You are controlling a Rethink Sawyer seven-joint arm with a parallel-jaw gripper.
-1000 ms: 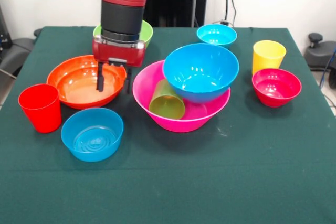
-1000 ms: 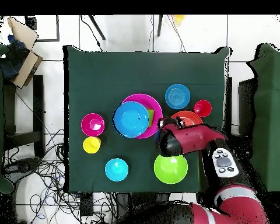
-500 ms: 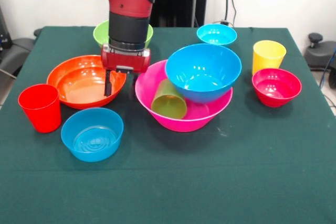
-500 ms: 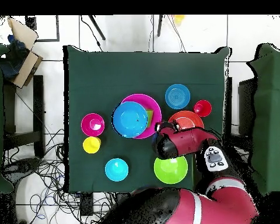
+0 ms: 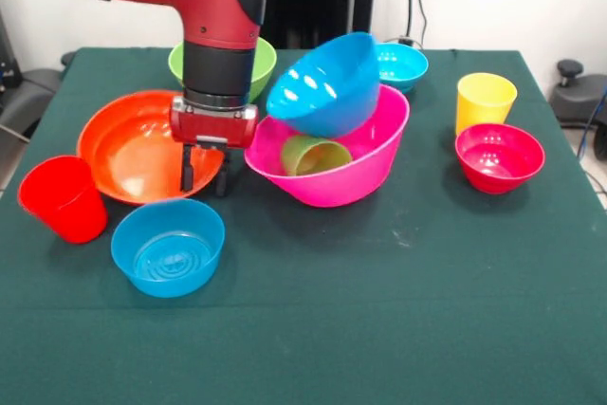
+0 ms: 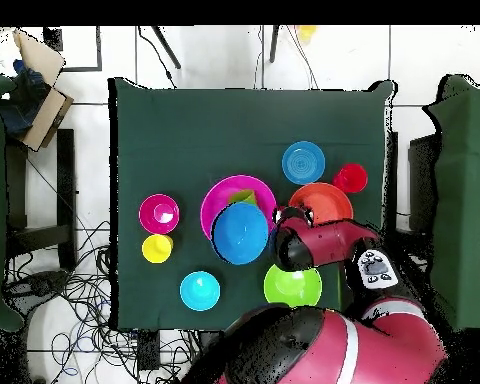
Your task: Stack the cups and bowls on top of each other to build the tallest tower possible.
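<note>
My gripper point(image 5: 203, 174) is open and low at the near right rim of the orange bowl point(image 5: 128, 144), one finger inside it and one outside. The orange bowl is tipped up and touches the red cup point(image 5: 62, 198), which leans left. The big pink bowl point(image 5: 360, 163) is tilted with its right rim raised. In it the green cup point(image 5: 315, 155) lies on its side, and the large blue bowl point(image 5: 322, 82) leans steeply on its left rim. From overhead the arm point(image 6: 314, 245) hides the gripper beside the pink bowl point(image 6: 216, 195).
A small translucent blue bowl point(image 5: 168, 246) sits in front of the gripper. The lime bowl point(image 5: 261, 59) is behind the arm and a cyan bowl point(image 5: 403, 62) sits at the back. The yellow cup point(image 5: 485, 100) and the magenta bowl point(image 5: 499, 156) stand at the right.
The gripper dropped. The orange bowl tipped and slid into the red cup, which now leans. The pink bowl tilted and the blue bowl in it tipped over leftward.
</note>
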